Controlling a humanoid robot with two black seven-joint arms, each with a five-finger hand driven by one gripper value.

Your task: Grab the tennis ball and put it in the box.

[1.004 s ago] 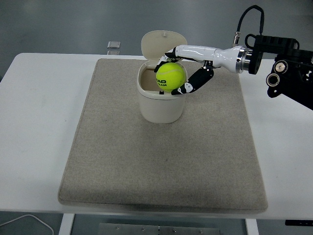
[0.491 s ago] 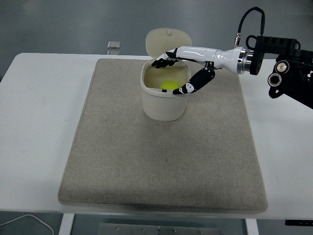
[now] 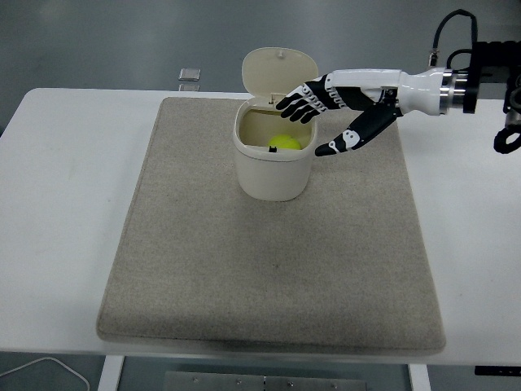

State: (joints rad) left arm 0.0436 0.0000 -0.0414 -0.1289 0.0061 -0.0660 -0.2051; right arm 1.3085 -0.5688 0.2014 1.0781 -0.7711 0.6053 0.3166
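Observation:
The yellow tennis ball (image 3: 284, 142) lies inside the cream box (image 3: 273, 173), which stands on the mat with its hinged lid (image 3: 279, 71) tipped up behind it. My right hand (image 3: 313, 122) hovers just right of and above the box's rim, its fingers (image 3: 298, 102) spread and the thumb pointing down-left. It holds nothing. The black forearm reaches back to the picture's right edge. No left arm shows.
A grey-beige felt mat (image 3: 269, 269) covers most of the white table (image 3: 57, 204). A small clear block (image 3: 189, 75) lies at the table's far edge, behind the mat. A white cable (image 3: 49, 368) curls below the near left corner.
One second ago the hand held the ball over the box. It let go, the ball dropped inside, and the hand has since drawn back to the right and risen.

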